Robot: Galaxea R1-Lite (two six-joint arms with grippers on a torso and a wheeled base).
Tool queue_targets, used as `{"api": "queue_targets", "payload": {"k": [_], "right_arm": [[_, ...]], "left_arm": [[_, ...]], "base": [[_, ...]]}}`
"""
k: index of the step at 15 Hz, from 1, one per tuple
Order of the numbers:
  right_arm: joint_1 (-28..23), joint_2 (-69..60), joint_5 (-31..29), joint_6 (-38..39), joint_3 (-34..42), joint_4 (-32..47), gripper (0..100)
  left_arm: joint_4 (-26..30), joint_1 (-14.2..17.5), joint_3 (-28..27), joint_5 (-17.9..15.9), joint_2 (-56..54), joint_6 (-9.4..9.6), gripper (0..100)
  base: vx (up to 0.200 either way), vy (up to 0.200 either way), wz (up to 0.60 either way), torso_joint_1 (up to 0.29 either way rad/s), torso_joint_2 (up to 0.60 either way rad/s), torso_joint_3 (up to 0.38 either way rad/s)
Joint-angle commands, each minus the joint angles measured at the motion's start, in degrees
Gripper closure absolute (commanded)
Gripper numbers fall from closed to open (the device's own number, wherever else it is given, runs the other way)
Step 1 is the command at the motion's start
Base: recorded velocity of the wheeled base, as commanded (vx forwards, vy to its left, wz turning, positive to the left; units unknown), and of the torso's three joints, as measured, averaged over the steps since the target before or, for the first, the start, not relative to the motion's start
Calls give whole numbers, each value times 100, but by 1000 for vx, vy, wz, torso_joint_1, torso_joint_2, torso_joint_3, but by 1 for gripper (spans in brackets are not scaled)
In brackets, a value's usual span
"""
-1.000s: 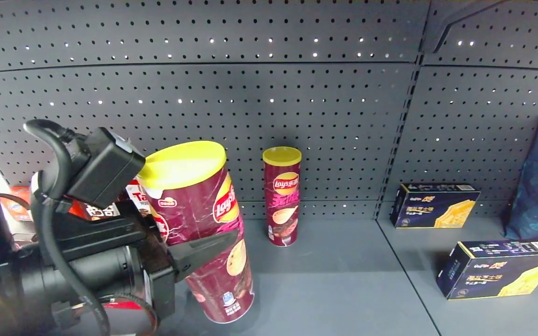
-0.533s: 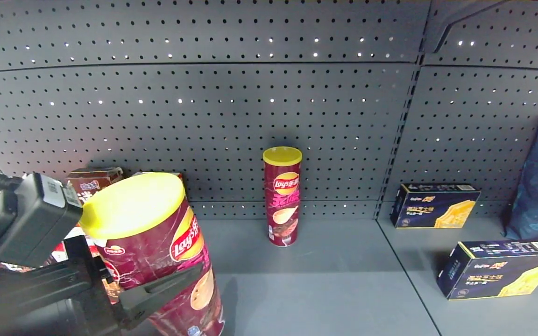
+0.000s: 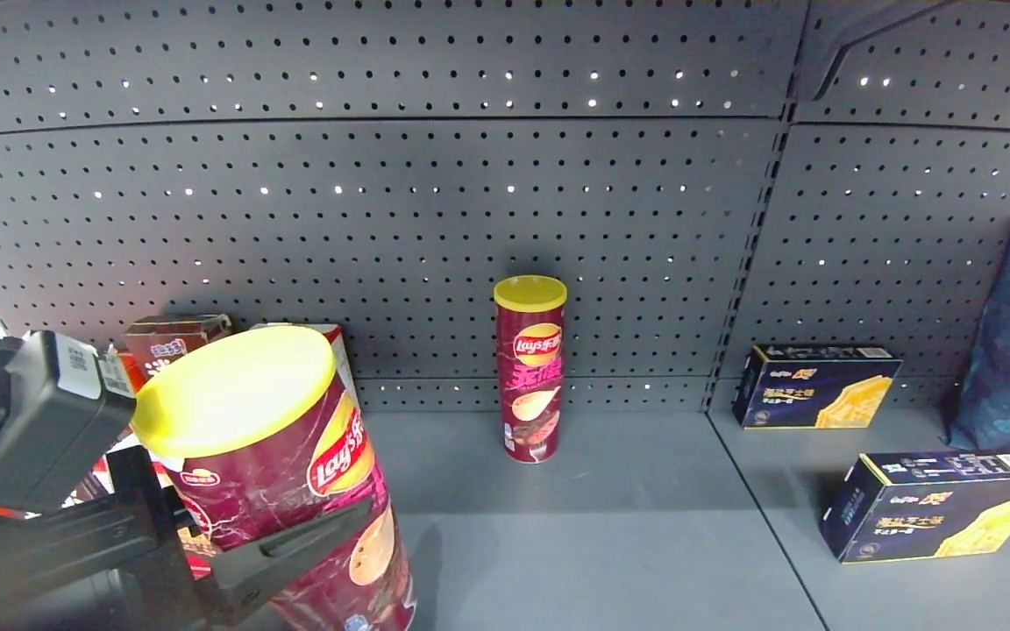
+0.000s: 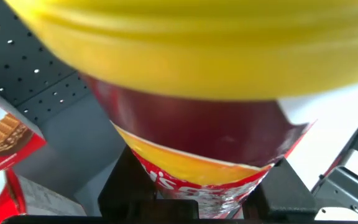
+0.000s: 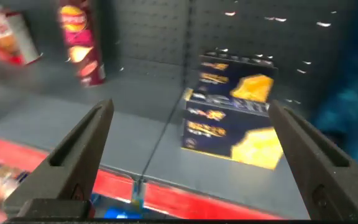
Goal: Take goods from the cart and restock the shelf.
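At the shelf's (image 3: 628,526) left end, left tool (image 3: 299,526) tight around a yellow-lidded chips can (image 3: 251,438), right tool (image 5: 191,112) wide.

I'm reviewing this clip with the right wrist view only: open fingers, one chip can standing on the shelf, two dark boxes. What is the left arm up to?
Observer: The left gripper is shut on a second chip can, at the left front of the shelf.
Operator: Is it held upright?
Observer: No, it is tilted. Its yellow lid leans toward the robot's left.
Operator: What is behind it?
Observer: A brown carton stands by the pegboard, just behind the lid.
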Motion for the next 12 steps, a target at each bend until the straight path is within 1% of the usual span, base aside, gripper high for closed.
{"api": "queue_targets", "payload": {"k": [1, 2, 3, 4, 5, 7, 8, 9, 10, 11, 12], "right_arm": [[432, 1540, 141, -245, -489, 59, 0], [731, 1971, 141, -245, -638, 59, 0], [1144, 2436, 97, -245, -805, 50, 0], [1355, 2735, 62, -245, -884, 50, 0], [1706, 3359, -61, -289, -1069, -47, 0], [2277, 4388, -78, -333, -1465, -548, 0], [2365, 4642, -78, -333, -1596, -662, 0], [2541, 5205, -78, -342, -1948, -829, 0], [2594, 5372, -87, -342, -2071, -873, 0], [2673, 5750, -122, -342, -2343, -978, 0], [2682, 6005, -210, -351, -2519, -1022, 0]], "left_arm": [[-8, 25, 24, -9, 41, -22, 100], [-8, 25, 68, -9, 50, -31, 100], [-17, 16, 85, -9, 50, -31, 100], [-17, 25, 94, -9, 50, -31, 100], [-17, 16, 77, -9, 50, -31, 100], [-17, 25, 68, -44, 50, -31, 100], [-17, 34, 68, -53, 50, -31, 100], [-17, 34, 68, -62, 59, -66, 100], [-17, 34, 50, -62, 68, -102, 100], [-26, 34, 15, -70, 76, -233, 100], [-34, 34, 15, -70, 120, -260, 100]], "base": [[0, 0, 0, 0, 0, 0], [0, 0, 0, 0, 0, 0], [0, 0, 0, 0, 0, 0], [0, 0, 0, 0, 0, 0], [0, 0, 0, 0, 0, 0], [0, 0, 0, 0, 0, 0], [0, 0, 0, 0, 0, 0], [0, 0, 0, 0, 0, 0], [0, 0, 0, 0, 0, 0], [0, 0, 0, 0, 0, 0], [0, 0, 0, 0, 0, 0]]}}
